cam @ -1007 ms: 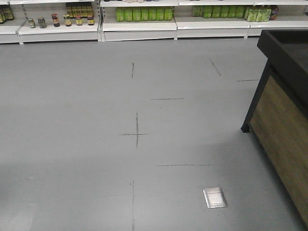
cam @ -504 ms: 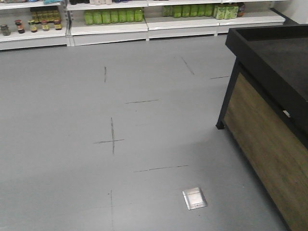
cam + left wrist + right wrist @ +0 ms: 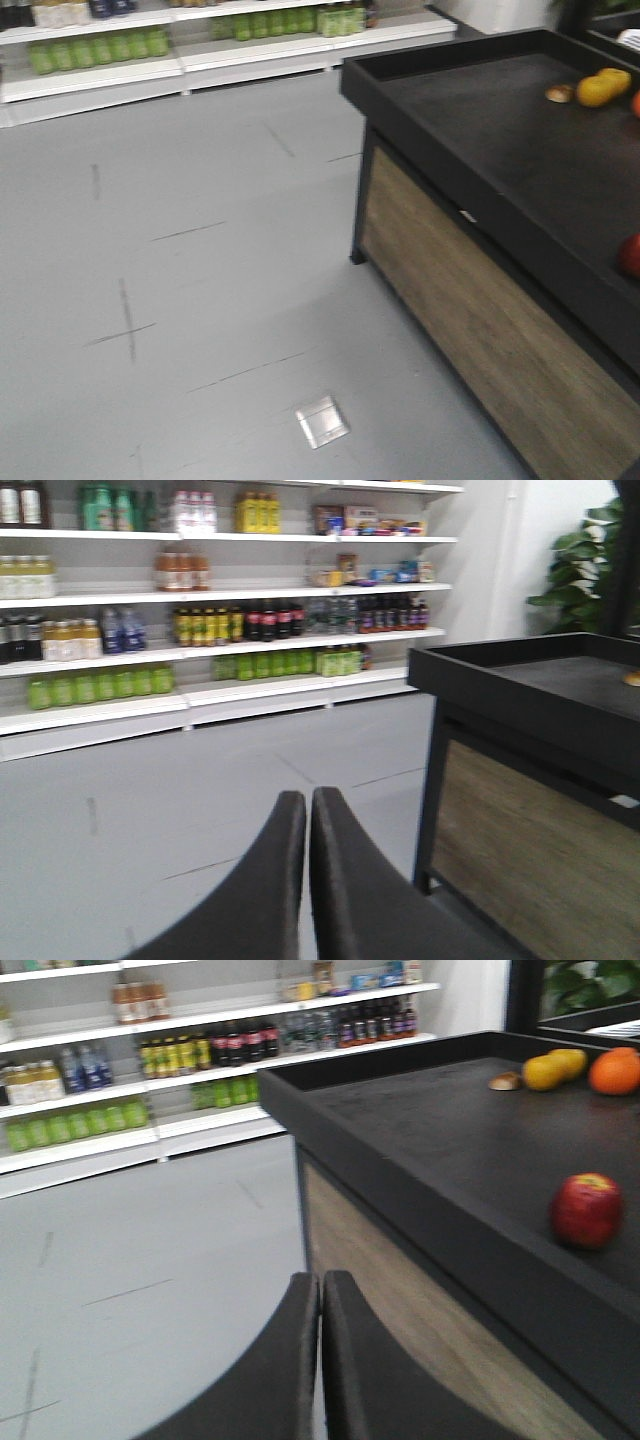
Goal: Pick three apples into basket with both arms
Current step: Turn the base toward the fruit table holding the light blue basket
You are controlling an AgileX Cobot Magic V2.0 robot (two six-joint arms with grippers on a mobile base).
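Observation:
One dark red apple (image 3: 587,1210) with a yellow-green patch lies on the black display table (image 3: 400,1195), ahead and to the right of my right gripper (image 3: 321,1278). The front view catches only a sliver of that apple (image 3: 631,255) at the right edge. My right gripper is shut and empty, hanging over the floor beside the table's wooden side. My left gripper (image 3: 308,795) is also shut and empty, over grey floor left of the table (image 3: 500,695). The basket is out of view.
Yellow fruit (image 3: 555,1068) and an orange (image 3: 615,1070) lie at the table's far end. The table (image 3: 470,185) fills the right side of the front view. Store shelves (image 3: 150,60) with bottles line the back wall. A metal floor plate (image 3: 321,421) is set in the floor.
The front view has swung right: the shelves and floor marks slid left, the black table came much further into view, and fruit on it now shows.

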